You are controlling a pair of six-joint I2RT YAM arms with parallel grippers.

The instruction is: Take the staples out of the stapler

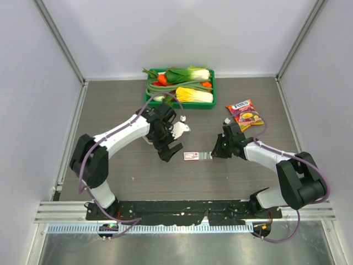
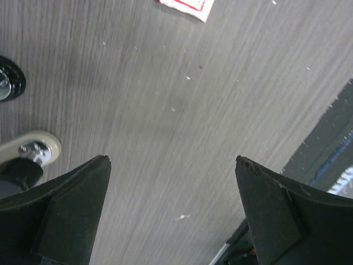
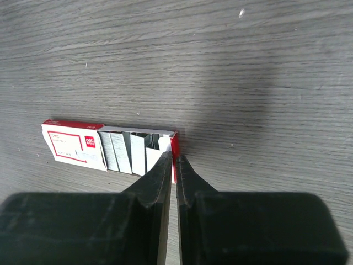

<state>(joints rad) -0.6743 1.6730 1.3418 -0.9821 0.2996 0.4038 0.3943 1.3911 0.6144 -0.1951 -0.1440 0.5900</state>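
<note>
A small red-and-white staple box lies on the table, its inner tray slid out to the right. Several silver-grey strips of staples lie in the tray. My right gripper is shut on the tray's red end wall; from above it sits at the box's right end. My left gripper is open and empty just left of the box, over bare table. A white object that may be the stapler lies beside the left wrist, partly hidden; I cannot tell for sure.
A green tray of toy vegetables stands at the back centre. A colourful sweets bag lies at the back right. A beige part with a screw and a black disc show at the left wrist view's left edge.
</note>
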